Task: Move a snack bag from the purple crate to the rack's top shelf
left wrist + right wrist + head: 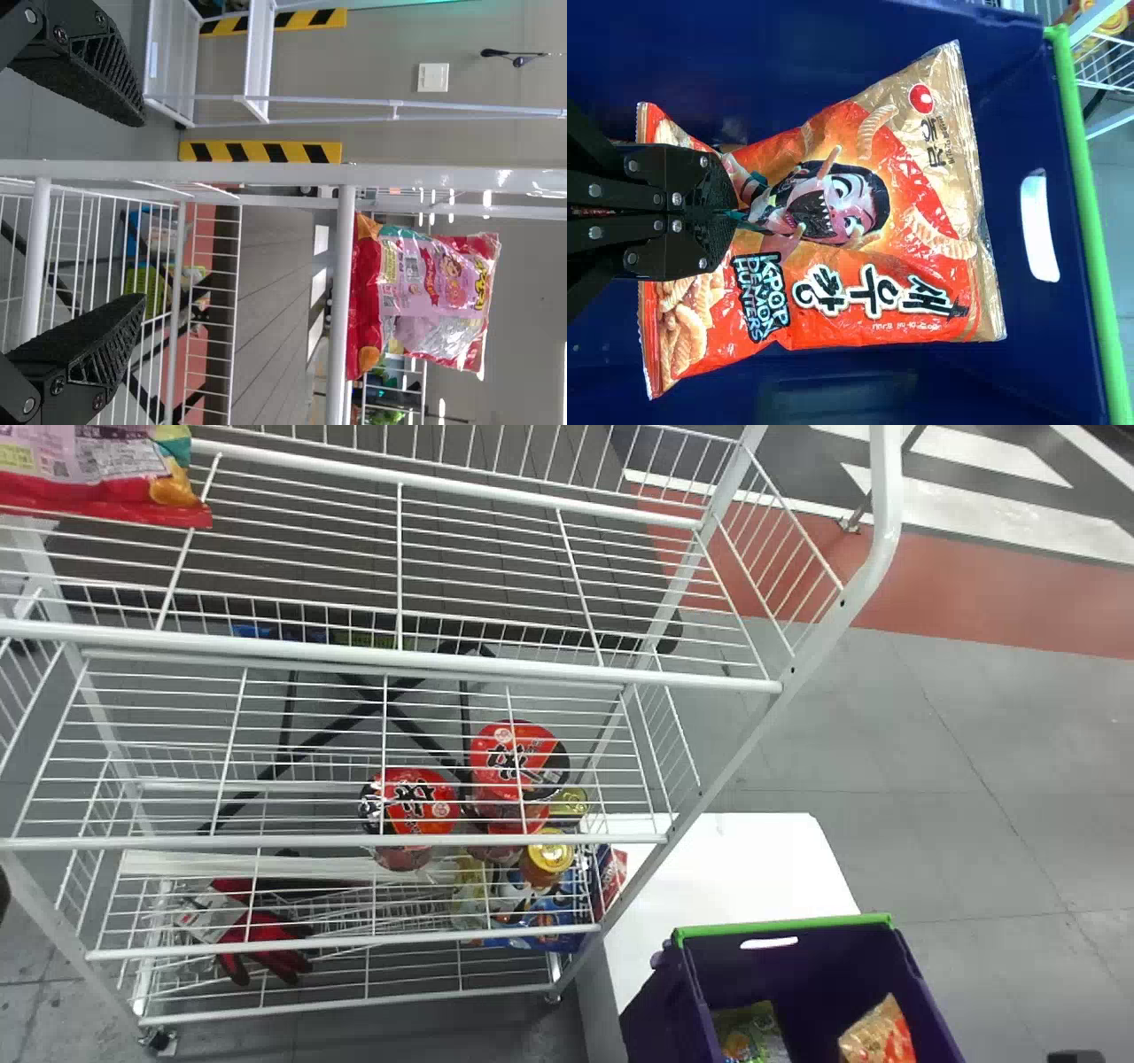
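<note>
Spread wide, with nothing between them, the jaws of the left gripper (142,211) stand by the white wire rack (811,629). Toward the left of its top shelf (399,657) sits a plump pink-and-red snack bag (97,474); farther right and lower down are red-lidded tubs (518,757). Right of the rack, past a white surface (726,868), comes the purple crate (664,1010) with its green rim, and inside it is the orange-and-tan cracker bag (859,230), the one to be moved.

Over that bag's red end, the right gripper (731,212) has its jaws pressed together, seemingly on a fold of the printed front. I'd expect next to no weight, just a soft pillow of air and slick film, with brittle crackers that a hard squeeze would crush. Gathered film is a fair place to hold, though it could slide out if the fold is shallow. A deeper bite, or the flat sealed edge at the end, looks safer, sparing the puffed middle and leaving the bag to hang quietly on the way up.
</note>
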Action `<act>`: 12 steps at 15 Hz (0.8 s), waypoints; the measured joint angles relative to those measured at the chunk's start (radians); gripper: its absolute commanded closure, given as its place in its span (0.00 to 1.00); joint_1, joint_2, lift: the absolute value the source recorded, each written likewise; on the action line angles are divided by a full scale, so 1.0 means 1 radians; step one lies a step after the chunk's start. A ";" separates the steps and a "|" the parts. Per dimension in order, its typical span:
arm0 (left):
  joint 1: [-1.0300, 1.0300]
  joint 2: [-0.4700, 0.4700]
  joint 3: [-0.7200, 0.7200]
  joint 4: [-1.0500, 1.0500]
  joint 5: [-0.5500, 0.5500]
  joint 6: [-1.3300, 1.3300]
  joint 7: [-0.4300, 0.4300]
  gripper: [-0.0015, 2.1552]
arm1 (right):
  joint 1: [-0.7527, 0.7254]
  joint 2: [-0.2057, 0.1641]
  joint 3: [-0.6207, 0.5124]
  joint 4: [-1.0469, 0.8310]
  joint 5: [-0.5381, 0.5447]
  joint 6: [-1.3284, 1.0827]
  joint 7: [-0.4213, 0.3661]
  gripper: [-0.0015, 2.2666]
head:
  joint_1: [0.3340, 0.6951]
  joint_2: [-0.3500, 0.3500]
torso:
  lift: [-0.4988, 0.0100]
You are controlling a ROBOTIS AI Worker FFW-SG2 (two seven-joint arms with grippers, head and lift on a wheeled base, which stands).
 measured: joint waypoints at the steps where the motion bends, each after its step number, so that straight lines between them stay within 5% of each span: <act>1: 0.000 0.000 -0.002 0.002 -0.004 -0.003 0.000 0.06 | 0.000 0.001 -0.004 -0.002 0.000 -0.001 0.004 0.76 | 1.00 0.00 | 0.60; 12: 0.009 0.003 -0.021 0.015 -0.024 -0.025 0.021 0.06 | 0.000 0.015 0.003 -0.023 -0.002 -0.003 0.008 0.76 | 1.00 0.00 | 0.69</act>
